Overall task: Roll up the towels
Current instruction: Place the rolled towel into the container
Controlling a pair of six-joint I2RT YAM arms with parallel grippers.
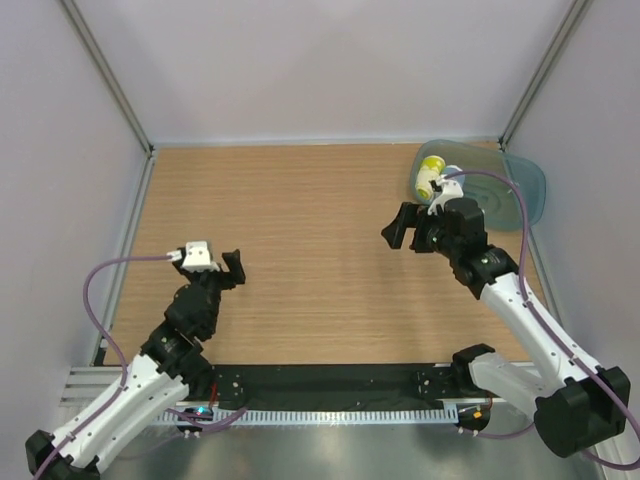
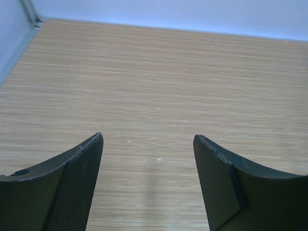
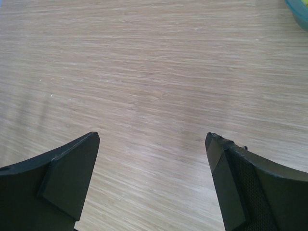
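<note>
Yellow towel [image 1: 430, 176] half behind right arm [image 1: 500, 285], light blue towel [image 1: 453, 171] barely showing, tray [image 3: 299, 8] partly covered by the arm

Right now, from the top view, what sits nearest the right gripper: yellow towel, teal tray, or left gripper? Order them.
1 and 2. The yellow towel and the teal tray holding it, far right: too close to call.
3. The left gripper, far across on the left.

The wooden table [image 1: 320, 210] is open wood through the middle, so a gripper can slide across there. In the far right corner sits the teal tray [image 1: 522, 192] with rolled towels [image 1: 432, 178] in it, and the right arm [image 1: 520, 300] reaches just beside it. Walls [image 1: 60, 150] close in the left, far and right sides.
</note>
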